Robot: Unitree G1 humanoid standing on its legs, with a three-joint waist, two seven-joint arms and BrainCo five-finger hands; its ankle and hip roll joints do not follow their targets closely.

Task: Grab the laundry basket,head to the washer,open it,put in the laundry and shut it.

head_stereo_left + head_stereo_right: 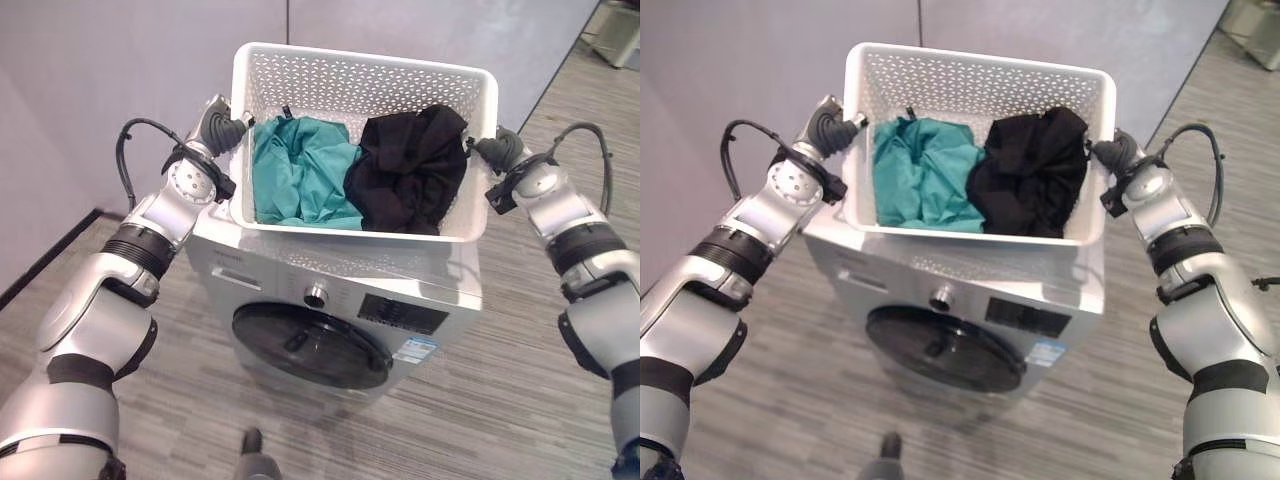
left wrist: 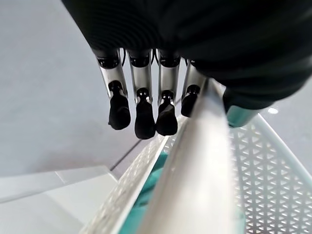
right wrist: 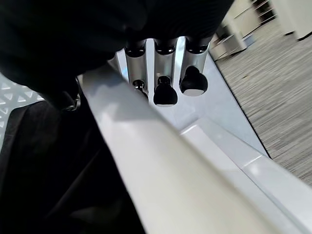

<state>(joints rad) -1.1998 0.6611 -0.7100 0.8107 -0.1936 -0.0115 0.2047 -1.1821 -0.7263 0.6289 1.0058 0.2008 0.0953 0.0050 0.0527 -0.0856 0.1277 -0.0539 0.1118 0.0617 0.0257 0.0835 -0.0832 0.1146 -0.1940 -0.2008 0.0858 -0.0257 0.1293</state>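
The white perforated plastic basket [image 1: 362, 90] is held over the washer [image 1: 330, 300], its round dark door [image 1: 308, 345] closed. The left hand [image 1: 222, 122] and right hand [image 1: 490, 149] each grasp a side rim, fingers outside, thumb inside. The teal cloth [image 1: 300, 170] and black cloth [image 1: 412, 165] inside look soft and light; the stiff rims offer the firmest hold.

I've got the white laundry basket [image 1: 300, 80] held over the washer's top [image 1: 400, 262], covering most of it. The round washer door [image 1: 310, 345] faces bare floor [image 1: 480, 400], open approach there. A grey wall [image 1: 120, 60] stands close behind, blocking reach past the basket.
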